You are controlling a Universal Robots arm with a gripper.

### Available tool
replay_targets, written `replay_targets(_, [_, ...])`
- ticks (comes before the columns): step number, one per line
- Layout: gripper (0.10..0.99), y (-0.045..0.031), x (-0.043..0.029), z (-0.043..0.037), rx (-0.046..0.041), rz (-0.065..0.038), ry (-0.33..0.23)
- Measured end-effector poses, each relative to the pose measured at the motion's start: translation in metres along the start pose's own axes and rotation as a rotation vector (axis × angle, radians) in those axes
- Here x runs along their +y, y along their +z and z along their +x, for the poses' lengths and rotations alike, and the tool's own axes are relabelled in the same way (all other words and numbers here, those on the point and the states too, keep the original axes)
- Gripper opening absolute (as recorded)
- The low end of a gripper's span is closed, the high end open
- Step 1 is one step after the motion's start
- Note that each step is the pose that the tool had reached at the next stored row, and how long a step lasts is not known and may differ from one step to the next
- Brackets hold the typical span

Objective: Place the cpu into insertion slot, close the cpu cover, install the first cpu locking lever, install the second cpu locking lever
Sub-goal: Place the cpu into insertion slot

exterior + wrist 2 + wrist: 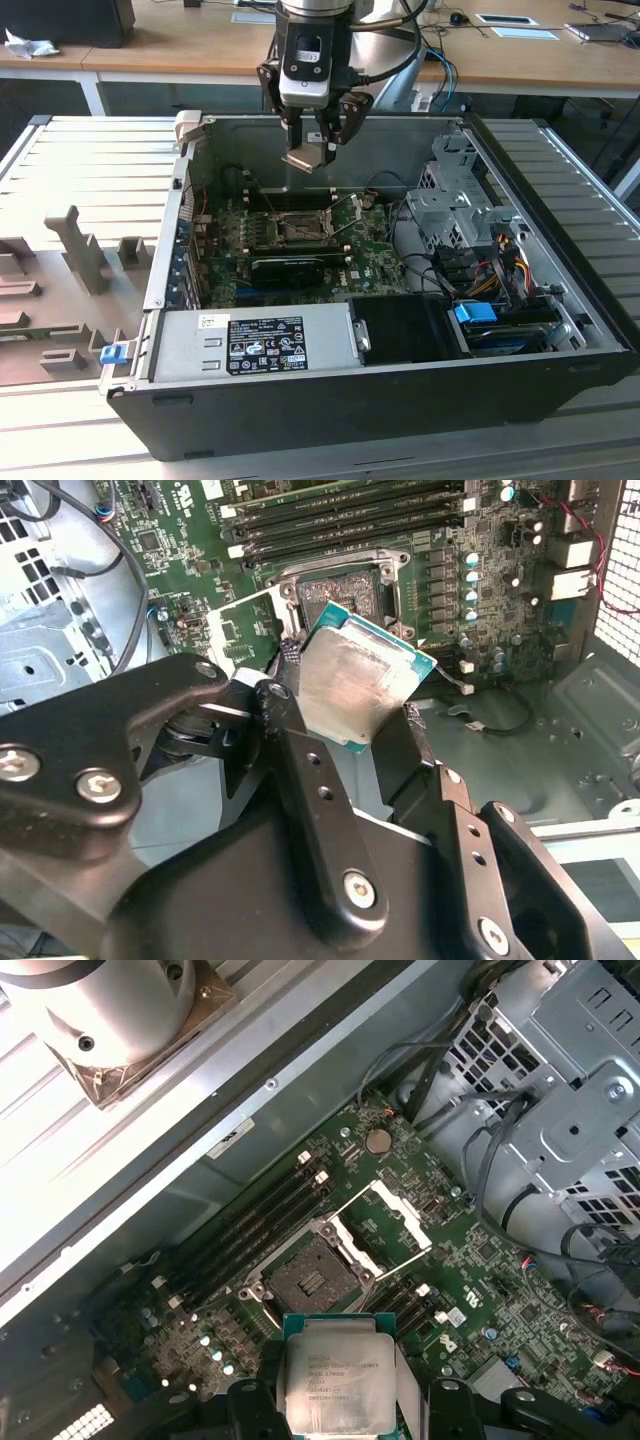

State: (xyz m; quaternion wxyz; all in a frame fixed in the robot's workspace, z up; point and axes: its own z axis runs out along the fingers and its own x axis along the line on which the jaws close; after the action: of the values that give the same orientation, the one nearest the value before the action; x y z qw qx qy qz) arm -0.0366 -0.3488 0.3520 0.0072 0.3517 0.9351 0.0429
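Beneath the gripper, well apart from it, the insertion slot is lying uncovered. The gripper is pinching the cpu by opposite edges.

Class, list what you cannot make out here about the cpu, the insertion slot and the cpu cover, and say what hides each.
1. Underside of the cpu: faces away in both wrist views.
2. The cpu's gripped edges: second wrist view, covered by the fingers of the gripper.
3. Contacts in the insertion slot: exterior view, too small.
4. Near corner of the cpu cover: second wrist view, behind the gripper.
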Motion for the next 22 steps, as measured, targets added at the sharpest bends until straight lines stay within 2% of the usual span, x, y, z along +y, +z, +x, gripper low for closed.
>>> replay_targets(12, [0.529, 0.0015, -0.0001, 0.0000, -0.0165, -0.003, 0.194])
replay_targets(22, [0.529, 0.0025, -0.0002, 0.0000, -0.0213, -0.004, 0.249])
